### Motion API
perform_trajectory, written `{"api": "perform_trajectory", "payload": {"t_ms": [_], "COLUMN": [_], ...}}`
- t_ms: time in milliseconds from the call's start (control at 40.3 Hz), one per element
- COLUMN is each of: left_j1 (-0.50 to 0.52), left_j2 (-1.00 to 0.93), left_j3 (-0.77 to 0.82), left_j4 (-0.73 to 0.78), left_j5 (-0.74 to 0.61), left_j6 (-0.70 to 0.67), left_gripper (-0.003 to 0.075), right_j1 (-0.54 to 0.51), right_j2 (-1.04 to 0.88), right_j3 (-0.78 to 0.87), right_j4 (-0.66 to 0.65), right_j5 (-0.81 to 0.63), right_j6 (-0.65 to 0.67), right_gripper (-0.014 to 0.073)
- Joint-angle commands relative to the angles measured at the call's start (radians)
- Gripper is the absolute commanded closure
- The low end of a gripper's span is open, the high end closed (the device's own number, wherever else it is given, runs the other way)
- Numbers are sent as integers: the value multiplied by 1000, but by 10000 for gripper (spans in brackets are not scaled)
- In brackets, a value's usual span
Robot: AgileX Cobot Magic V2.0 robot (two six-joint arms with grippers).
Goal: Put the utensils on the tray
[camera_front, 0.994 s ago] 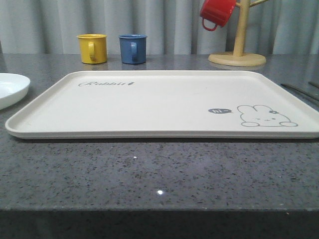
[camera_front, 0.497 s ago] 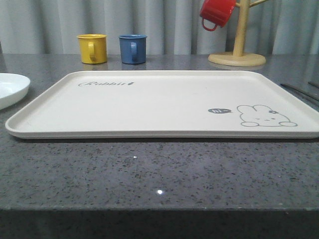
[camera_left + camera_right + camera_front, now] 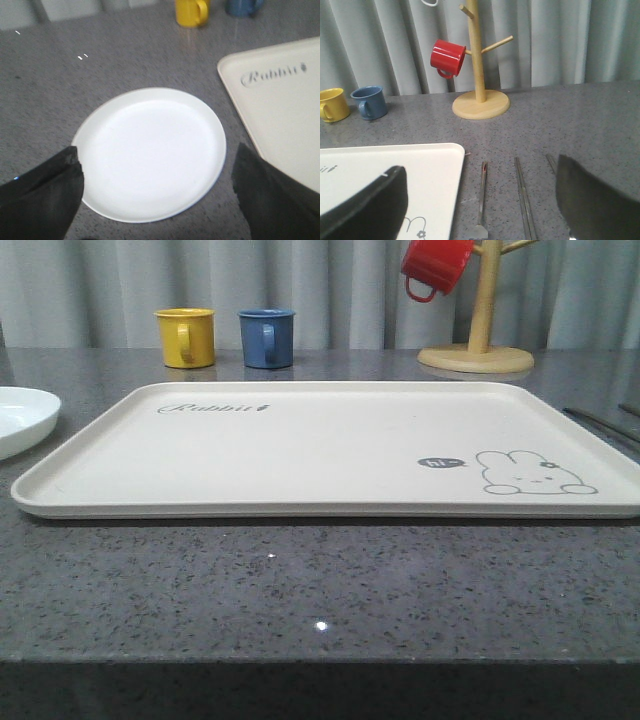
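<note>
Cream tray (image 3: 300,450) lies flat on the grey speckled table (image 3: 300,590), long side toward the camera. "Rabbit" script sits near its far left corner, grey rabbit drawing near its near right corner. Tray surface is bare.

Utensils lie on the table just right of the tray, off its rim. In the right wrist view: a slim handle with flared end (image 3: 481,200) lies nearest the tray edge, the chopsticks (image 3: 524,197) lie beside it as a close parallel pair, and a third handle (image 3: 550,162) is partly hidden behind a claw finger. Which handle is fork and which is spoon: cannot tell. In the front view the utensils show as thin dark lines at the right edge (image 3: 600,423).

Left claw (image 3: 157,195): fingers spread wide, holding nothing, above a round white plate (image 3: 150,150) that sits left of the tray, apart from it.

Right claw (image 3: 480,200): fingers spread wide, holding nothing, over the tray's right edge and the utensils.

Behind the tray: yellow mug (image 3: 186,337) and blue mug (image 3: 267,337) side by side; wooden mug tree (image 3: 478,335) with a red mug (image 3: 433,265) hung on a peg.
</note>
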Motion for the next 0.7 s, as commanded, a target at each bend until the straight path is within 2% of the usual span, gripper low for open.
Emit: {"api": "perform_trajectory", "payload": {"t_ms": [0, 149, 273, 447, 671], "left_j1": [-51, -96, -98, -98, -98], "left_j2": [138, 364, 519, 663, 762], "left_j3": [-140, -298, -406, -488, -499], "left_j4": [-9, -8, 2, 54, 54], "left_j5": [110, 324, 450, 486, 486], "left_j6": [24, 68, 77, 77, 77], "left_gripper": [153, 153, 153, 153, 171], "right_j1": [-6, -6, -6, -6, -6], "right_j2": [16, 16, 16, 16, 16], "right_j3": [-37, -37, -37, -37, -37], "right_j4": [1, 1, 1, 1, 1], "right_j5": [-73, -73, -73, -73, -73], "right_j6": [-7, -7, -7, -7, -7], "right_gripper": [-31, -31, -31, -31, -31]}}
